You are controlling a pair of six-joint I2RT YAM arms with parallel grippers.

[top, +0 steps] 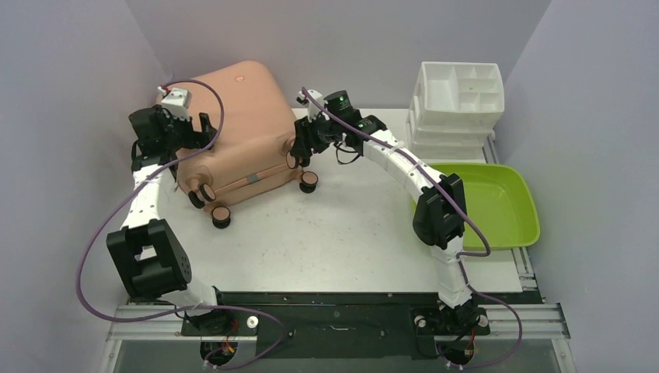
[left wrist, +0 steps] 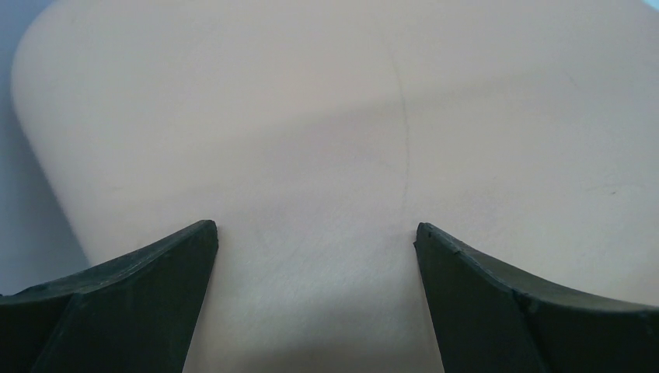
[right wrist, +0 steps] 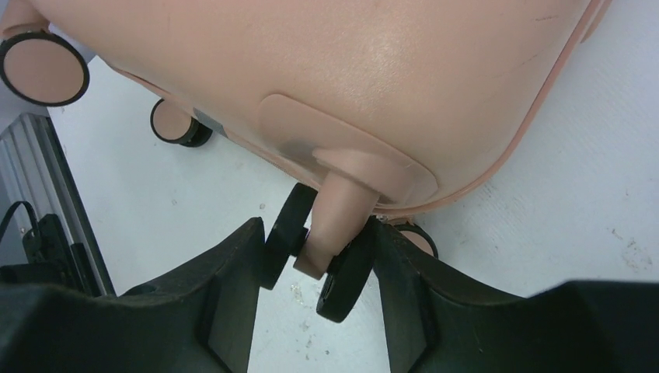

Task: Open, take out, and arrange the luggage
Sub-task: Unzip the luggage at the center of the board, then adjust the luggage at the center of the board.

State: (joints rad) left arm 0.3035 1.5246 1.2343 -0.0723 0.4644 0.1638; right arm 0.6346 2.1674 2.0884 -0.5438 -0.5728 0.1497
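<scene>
The luggage [top: 233,132] lies closed on the white surface [top: 350,233], between our two hands, with its wheels toward the arm bases. A small oval mark on its shell is too small to read.

The lime-green tray [top: 505,210] sits well apart from our right hand, on that arm's outer side. The white organizer [top: 458,97] stands beyond the tray.

Our left arm reaches forward with its elbow bent and its wrist turned inward. The left hand [left wrist: 315,233] is spread wide against the luggage's left flank. Its fingers [left wrist: 155,295] hold nothing, and their tips lie right at the smooth pink shell.

Our right arm stretches forward and across to the left. The right hand [right wrist: 315,256] meets the luggage's near right corner. Its fingers [right wrist: 225,295] pinch a caster wheel [right wrist: 342,276], one finger pressed against each dark disc, with the pink stem rising between them.
</scene>
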